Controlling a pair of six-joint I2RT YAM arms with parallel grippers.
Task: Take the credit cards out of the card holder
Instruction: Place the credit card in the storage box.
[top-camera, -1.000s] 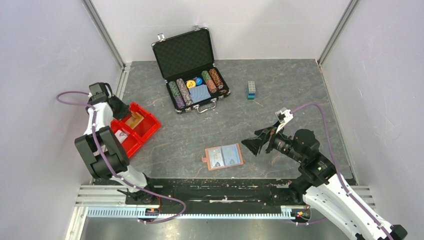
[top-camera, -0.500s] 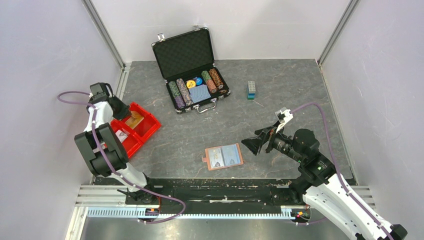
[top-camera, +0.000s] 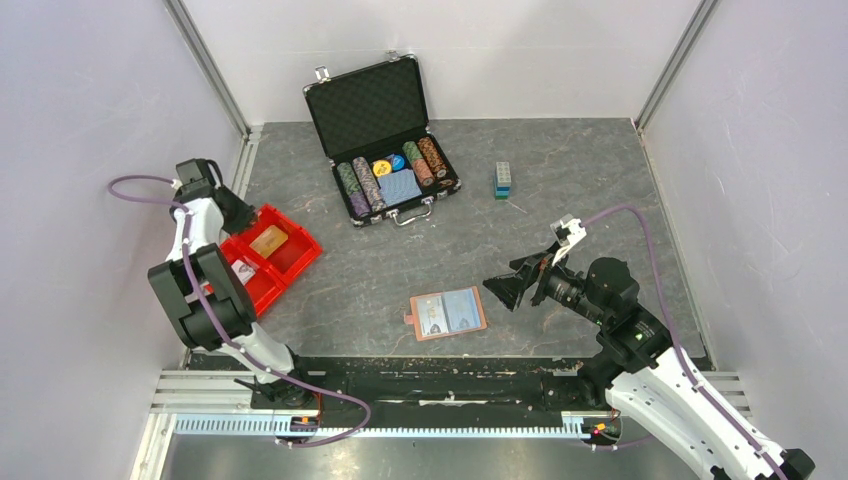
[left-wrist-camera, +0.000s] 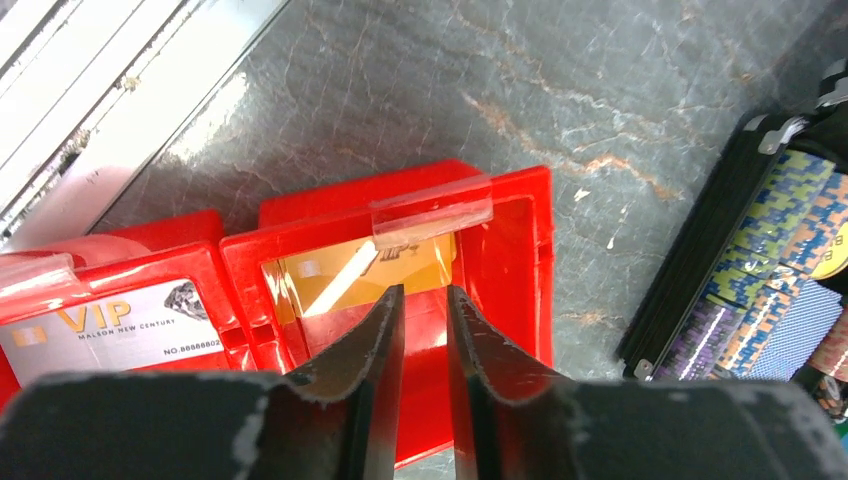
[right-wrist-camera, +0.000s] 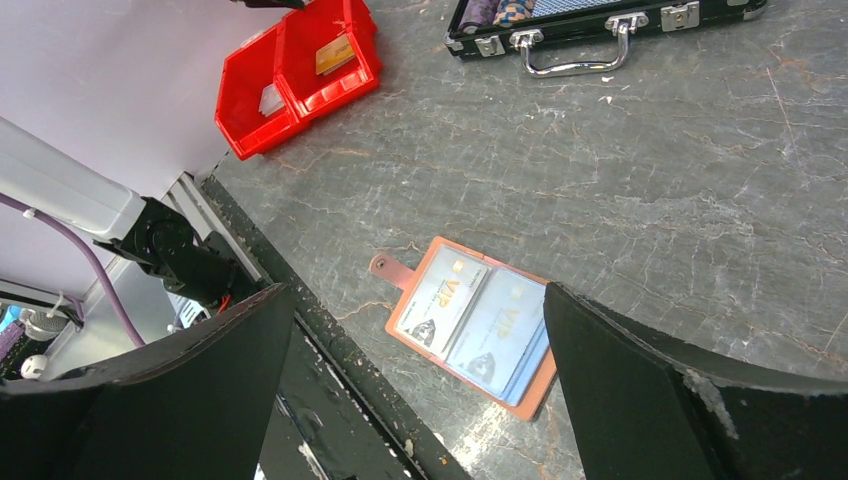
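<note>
**Top view.** Change noted: the left claw (top-camera: 238, 212) has opened slightly, still over the red bin's far-left corner. The orange card (top-camera: 269, 240), half covered by the claw a moment ago, now lies fully exposed in the bin's far compartment. Judgement: this card has been delivered and let go. The card holder (top-camera: 448, 314) lies open on the bench (top-camera: 600, 180), near the front edge and well apart from the left claw. The right claw (top-camera: 505, 288) has not moved and stands just beside the holder's right edge.

**Left wrist view.** The left claw (left-wrist-camera: 425, 292) is released: its jaws have parted slightly and nothing sits between them. The orange card (left-wrist-camera: 340, 275) lies flat on the bin floor just beyond the fingertips, apart from them. A white VIP card (left-wrist-camera: 110, 325) rests in the neighbouring compartment.

**Right wrist view.** The right claw (right-wrist-camera: 418, 290) is spread wide and grasps nothing. The card holder (right-wrist-camera: 470, 325) lies below, between the two fingers, and is not touched. Two pale cards (right-wrist-camera: 440, 295) remain in its pockets. Judgement: the task is partly done, and those two cards are still to be withdrawn.
</note>
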